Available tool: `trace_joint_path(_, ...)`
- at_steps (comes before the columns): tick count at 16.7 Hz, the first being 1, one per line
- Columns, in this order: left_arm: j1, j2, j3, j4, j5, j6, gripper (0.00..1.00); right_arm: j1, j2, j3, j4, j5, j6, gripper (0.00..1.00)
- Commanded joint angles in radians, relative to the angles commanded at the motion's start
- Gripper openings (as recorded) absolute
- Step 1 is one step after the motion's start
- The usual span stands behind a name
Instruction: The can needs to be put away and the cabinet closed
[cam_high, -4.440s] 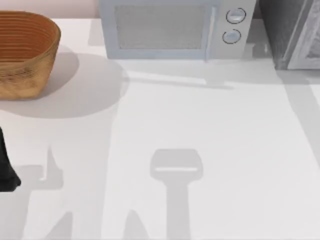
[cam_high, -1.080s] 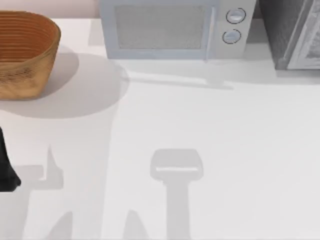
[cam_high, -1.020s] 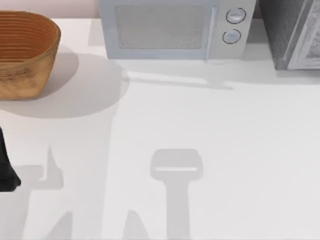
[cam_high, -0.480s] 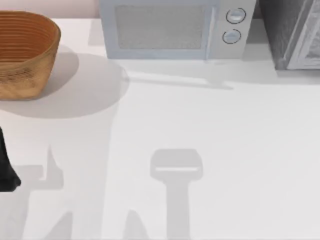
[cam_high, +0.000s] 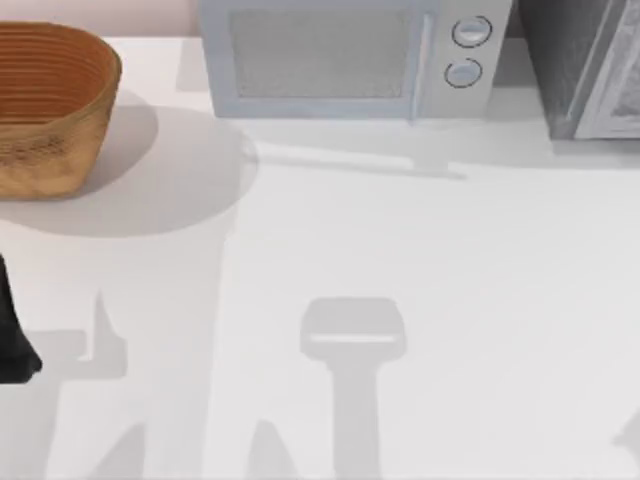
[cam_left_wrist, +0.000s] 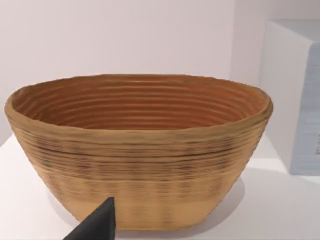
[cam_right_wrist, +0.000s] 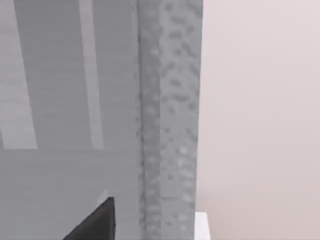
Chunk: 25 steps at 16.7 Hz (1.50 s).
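White table (cam_high: 420, 280), basket (cam_high: 50, 105) far left, microwave (cam_high: 345, 60) (door shut), grey cabinet (cam_high: 575, 65) far right; end effector states unclear

The basket (cam_high: 50, 105) at ten o'clock on the table (cam_high: 420, 300) is cut by the top view's left edge. The microwave (cam_high: 350, 60) at twelve loses its top to the upper edge. The cabinet (cam_high: 585, 65) at two runs off the right edge, its interior hidden. The left arm (cam_high: 12, 335) at nine is a dark sliver. One dark fingertip (cam_left_wrist: 97, 225) pokes into the left wrist view, another fingertip (cam_right_wrist: 95, 222) into the right.
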<state>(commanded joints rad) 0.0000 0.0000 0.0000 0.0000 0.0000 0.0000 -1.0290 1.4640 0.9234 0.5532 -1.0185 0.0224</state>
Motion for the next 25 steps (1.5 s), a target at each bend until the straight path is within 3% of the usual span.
trace_joint_path(7, 0.0, 0.0, 0.0, 0.0, 0.0, 0.0, 1.0, -0.007, -0.075, 0.494, -0.569, -0.008, 0.0, 1.0)
trace_joint_path(12, 0.0, 0.0, 0.0, 0.0, 0.0, 0.0, 1.0, -0.011, -0.114, 0.747, -0.86, -0.013, 0.0, 1.0)
trace_joint_path(21, 0.0, 0.0, 0.0, 0.0, 0.0, 0.0, 1.0, -0.007, -0.122, 0.819, -0.94, -0.014, 0.0, 1.0)
trace_joint_path(25, 0.0, 0.0, 0.0, 0.0, 0.0, 0.0, 1.0, 0.096, -0.125, 0.817, -0.944, 0.088, 0.0, 1.0)
